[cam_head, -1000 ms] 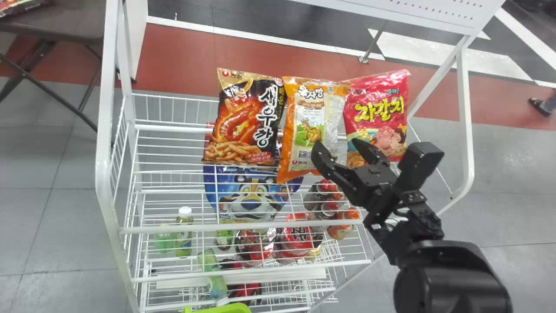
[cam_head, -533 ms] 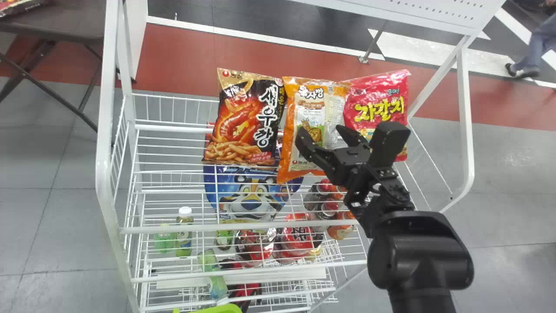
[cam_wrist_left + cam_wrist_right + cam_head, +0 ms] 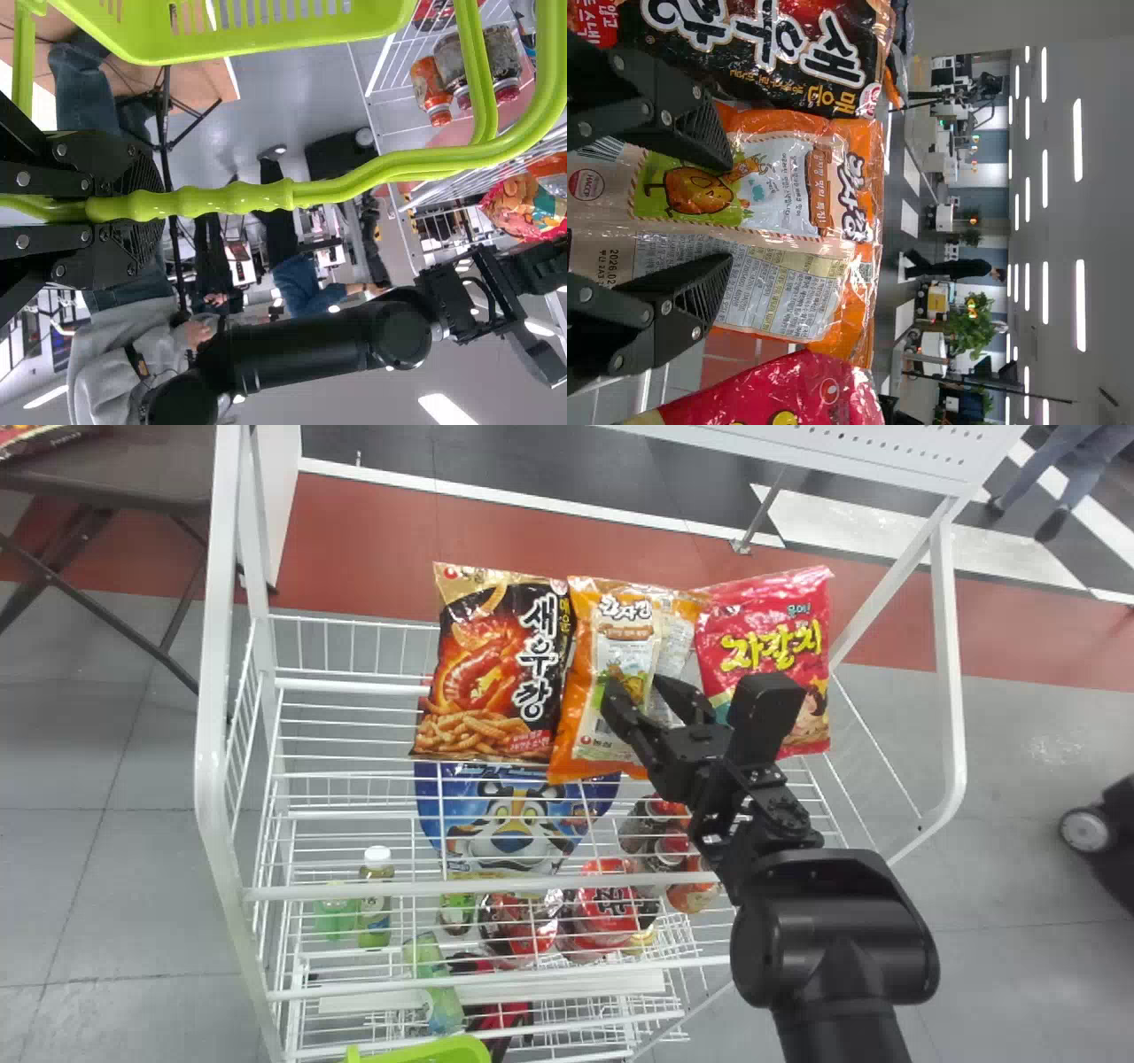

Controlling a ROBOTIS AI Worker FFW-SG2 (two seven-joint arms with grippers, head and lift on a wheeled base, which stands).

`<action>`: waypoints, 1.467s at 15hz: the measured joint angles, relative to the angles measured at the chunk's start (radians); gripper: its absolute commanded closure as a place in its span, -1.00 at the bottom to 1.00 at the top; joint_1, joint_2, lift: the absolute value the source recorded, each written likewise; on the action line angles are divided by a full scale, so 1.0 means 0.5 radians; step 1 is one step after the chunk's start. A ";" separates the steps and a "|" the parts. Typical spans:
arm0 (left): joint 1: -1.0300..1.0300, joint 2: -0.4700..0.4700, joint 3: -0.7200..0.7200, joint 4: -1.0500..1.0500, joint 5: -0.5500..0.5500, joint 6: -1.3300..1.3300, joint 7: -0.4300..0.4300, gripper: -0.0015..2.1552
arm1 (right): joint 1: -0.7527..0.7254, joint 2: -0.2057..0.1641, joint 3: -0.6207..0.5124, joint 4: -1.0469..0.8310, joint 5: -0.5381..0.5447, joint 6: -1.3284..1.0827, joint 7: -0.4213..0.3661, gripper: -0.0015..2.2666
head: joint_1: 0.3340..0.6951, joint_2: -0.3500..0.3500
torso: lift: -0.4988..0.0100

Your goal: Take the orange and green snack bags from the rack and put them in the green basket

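While left gripper [image 3: 133, 209] grips green basket [image 3: 266, 27] by handle, right gripper [image 3: 635, 684] is closing, fingers parted before orange bag [image 3: 620, 651], upright on rack [image 3: 213, 691]. Black bag [image 3: 496, 673] tight on left, red bag [image 3: 771, 620] on right; room beyond black bag's outer edge. Since earlier, orange bag's lower end shifted left.
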 measured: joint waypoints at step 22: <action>0.012 -0.007 -0.043 -0.071 0.009 -0.009 0.041 0.99 | 1.117 0.020 -0.395 -1.348 -0.628 0.336 0.231 0.93 | 1.00 -1.00 | 0.96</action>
